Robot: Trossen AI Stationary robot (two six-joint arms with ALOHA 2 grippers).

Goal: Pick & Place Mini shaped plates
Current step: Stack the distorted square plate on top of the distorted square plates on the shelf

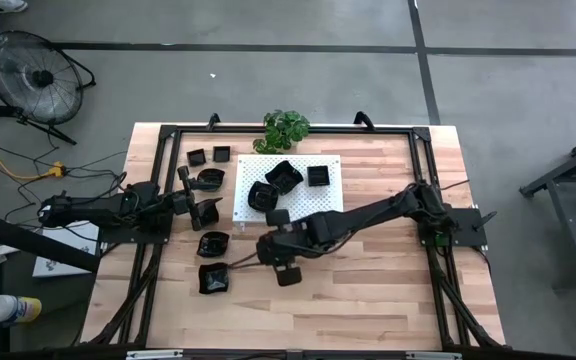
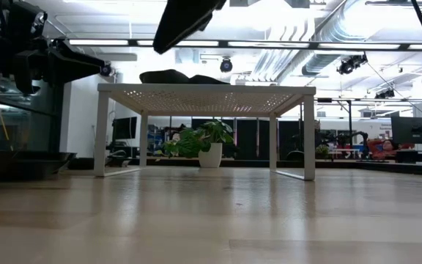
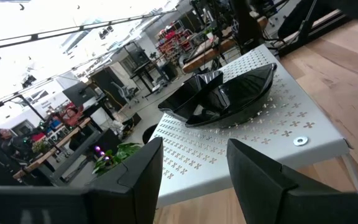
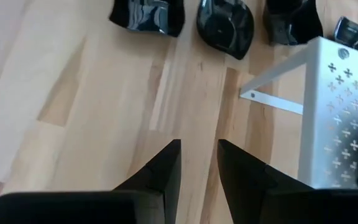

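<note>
So at this moment neither arm was carrying anything. The right gripper (image 1: 286,262) sat just below the middle of the high view, below the white perforated board (image 1: 290,212), and in its wrist view the fingers (image 4: 160,171) stood a narrow gap apart with only bare wooden table (image 4: 73,93) between them. The left gripper (image 1: 206,205) was at middle left, beside the board's left edge, fingers (image 3: 135,174) a moderate gap apart, also empty, looking across at the dishes on the board.

The mini shaped plates were split up: three or so on the board (a big wavy one (image 1: 263,195), another (image 1: 283,176), a square one (image 1: 318,176)), the rest loose on the wood in the left half: two small ones (image 1: 209,155) at upper left and four wavy ones in a column below them.

My read is the right arm was lining up for one of the loose dishes at lower left, though I honestly couldn't tell which.

Tips for doing it well, just my guess:
- Open wider first; that gap looked tight for a dish rim.
- Come straight down over one rim wall, one finger inside and one outside.
- They're glossy and shallow, so they'll probably skate if nudged sideways.
- Keep clear of the left arm, which was parked near the same pile.
</note>
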